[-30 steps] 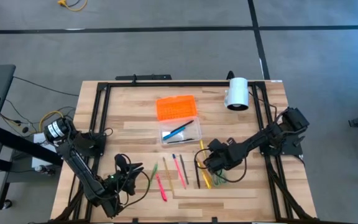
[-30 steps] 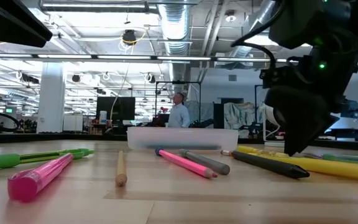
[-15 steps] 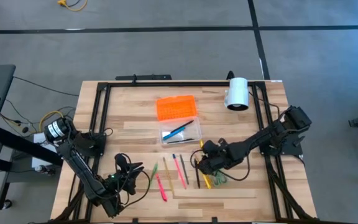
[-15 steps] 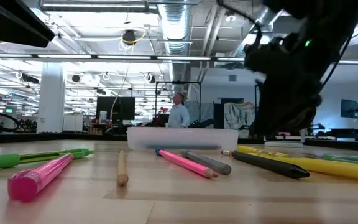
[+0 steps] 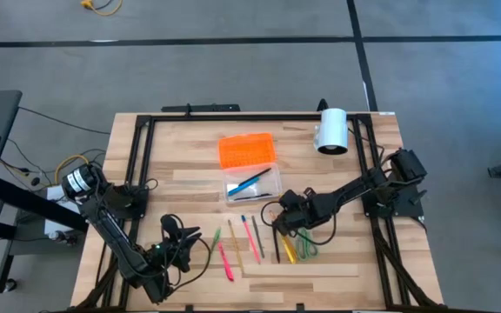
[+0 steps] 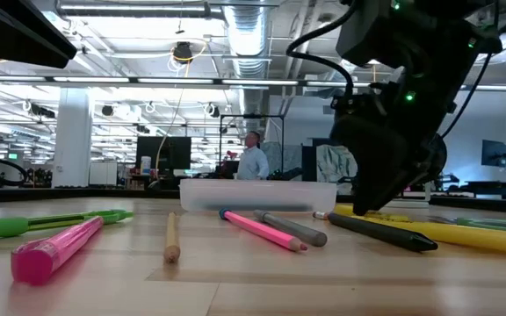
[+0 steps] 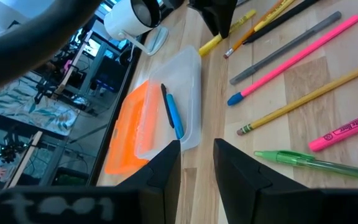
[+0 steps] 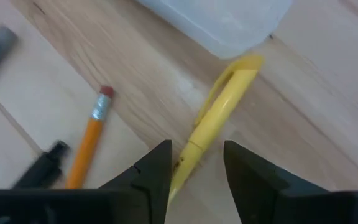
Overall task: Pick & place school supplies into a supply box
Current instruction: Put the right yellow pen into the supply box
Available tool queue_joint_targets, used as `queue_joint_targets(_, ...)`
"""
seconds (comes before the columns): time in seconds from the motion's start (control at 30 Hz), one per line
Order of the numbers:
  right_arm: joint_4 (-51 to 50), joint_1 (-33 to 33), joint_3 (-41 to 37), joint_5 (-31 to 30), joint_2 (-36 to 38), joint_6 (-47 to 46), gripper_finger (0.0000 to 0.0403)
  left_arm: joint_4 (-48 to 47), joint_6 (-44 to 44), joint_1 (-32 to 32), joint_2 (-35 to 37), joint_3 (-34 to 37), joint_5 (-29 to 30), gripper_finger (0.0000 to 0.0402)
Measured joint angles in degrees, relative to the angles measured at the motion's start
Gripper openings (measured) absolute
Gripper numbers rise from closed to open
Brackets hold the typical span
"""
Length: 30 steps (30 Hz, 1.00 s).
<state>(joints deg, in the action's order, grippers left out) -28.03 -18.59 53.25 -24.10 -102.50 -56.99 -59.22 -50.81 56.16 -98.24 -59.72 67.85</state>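
Right gripper [image 8: 194,168] part-open, empty, straddling yellow pen [image 8: 219,118] beside supply box [image 5: 253,185] (likely pre-grasp); left gripper [image 7: 196,163] parked, part-open.

A dark robot arm [image 6: 402,96] came down from above at the right, its lower end just over the yellow pen [image 6: 446,231] and the black pen [image 6: 380,232] lying on the wooden desk [image 6: 253,281]; how its jaws stood could not be told. Nearer the middle lay a pink pen with a blue tip [image 6: 260,227] beside a grey pen [image 6: 292,228], and a bare wooden pencil [image 6: 171,239] pointed forward. At the left, a pink highlighter [image 6: 55,248] lay close up, a green pen [image 6: 46,223] behind it. The clear supply box [image 6: 257,195] sat farther back. A person [image 6: 253,160] stood in the room beyond.
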Motion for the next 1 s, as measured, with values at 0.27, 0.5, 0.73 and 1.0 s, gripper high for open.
queue_joint_targets(0.27, -2.7, 0.4, -0.9, 4.0, 0.3, -1.5, 0.0102, 0.0, 0.0, 0.0, 0.0, 0.0, 0.0, 0.0087)
queue_joint_targets(0.5, -3.6, 0.4, -0.9, 6.2, 0.3, -1.0, 0.0070, 0.0, 0.0, 0.0, 0.0, 0.0, 0.0, 0.0087)
queue_joint_targets(0.73, -5.4, 0.5, -0.9, 10.0, 0.4, -0.8, 0.0038, 0.0, -0.4, 0.0, 0.0, 0.0, 0.0, 0.0087)
queue_joint_targets(1.0, -6.2, 1.9, -0.7, 12.8, 0.4, 1.8, 0.0031, 0.0, -0.9, 0.0, 0.0, 0.0, 0.0, 0.0087)
